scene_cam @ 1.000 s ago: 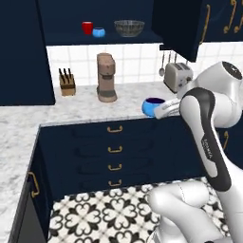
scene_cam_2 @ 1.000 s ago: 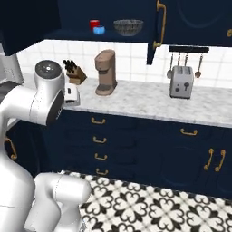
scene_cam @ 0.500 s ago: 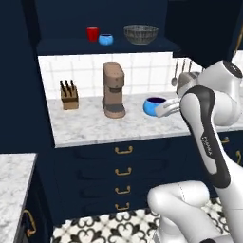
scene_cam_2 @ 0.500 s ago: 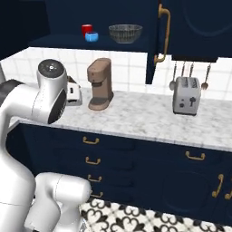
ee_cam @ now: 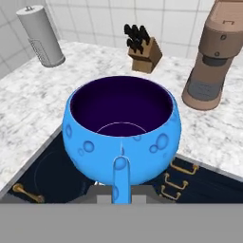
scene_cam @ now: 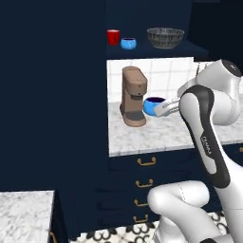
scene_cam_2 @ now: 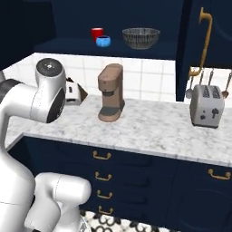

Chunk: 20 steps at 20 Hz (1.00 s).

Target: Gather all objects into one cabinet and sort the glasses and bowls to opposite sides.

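The base has driven on, so both base views have shifted; the tool (scene_cam: 163, 108) stays clamped on a blue mug (ee_cam: 122, 130), carried above the tabletop (scene_cam: 156, 135) beside the coffee machine (scene_cam: 133, 96)

A bright-blue mug (ee_cam: 122, 130) with a dark navy inside sits upright, held above the marble counter's edge; on the open navy cabinet's shelf (scene_cam: 190, 49) stand a red cup (scene_cam: 113, 37), a small blue bowl (scene_cam: 128, 43) just beside it, and a wide grey mesh bowl (scene_cam: 165, 37) apart to the right.
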Available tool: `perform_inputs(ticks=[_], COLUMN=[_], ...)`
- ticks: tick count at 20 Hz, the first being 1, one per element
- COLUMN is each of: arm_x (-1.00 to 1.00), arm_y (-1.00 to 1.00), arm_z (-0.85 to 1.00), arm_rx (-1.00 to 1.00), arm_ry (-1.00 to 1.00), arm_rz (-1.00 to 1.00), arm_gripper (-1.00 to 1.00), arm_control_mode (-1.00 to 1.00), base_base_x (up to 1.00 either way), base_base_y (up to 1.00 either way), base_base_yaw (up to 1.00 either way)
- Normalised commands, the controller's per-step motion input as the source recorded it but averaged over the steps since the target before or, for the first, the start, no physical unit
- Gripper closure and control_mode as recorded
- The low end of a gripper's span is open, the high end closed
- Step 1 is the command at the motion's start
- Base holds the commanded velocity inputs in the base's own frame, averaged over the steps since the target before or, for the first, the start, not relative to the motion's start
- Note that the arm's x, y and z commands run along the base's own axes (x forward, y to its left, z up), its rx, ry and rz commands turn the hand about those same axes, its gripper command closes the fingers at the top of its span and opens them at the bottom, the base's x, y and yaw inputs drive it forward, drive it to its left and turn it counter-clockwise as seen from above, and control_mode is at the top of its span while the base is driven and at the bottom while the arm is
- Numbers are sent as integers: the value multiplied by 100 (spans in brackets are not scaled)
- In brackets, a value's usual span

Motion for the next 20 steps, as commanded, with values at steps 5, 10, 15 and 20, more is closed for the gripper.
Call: perform_inputs(ticks=[5, 10, 15, 20], arm_x=[0, 0, 0, 0], arm_y=[0, 0, 0, 0], arm_z=[0, 0, 0, 0], arm_rx=[0, 0, 0, 0], arm_ry=[0, 0, 0, 0], arm_rz=[0, 0, 0, 0], arm_gripper=[100, 100, 100, 100], arm_control_mode=[100, 100, 100, 100], base_base_x=[48, 50, 45, 50], base_base_y=[0, 5, 5, 9], base_base_yaw=[0, 0, 0, 0])
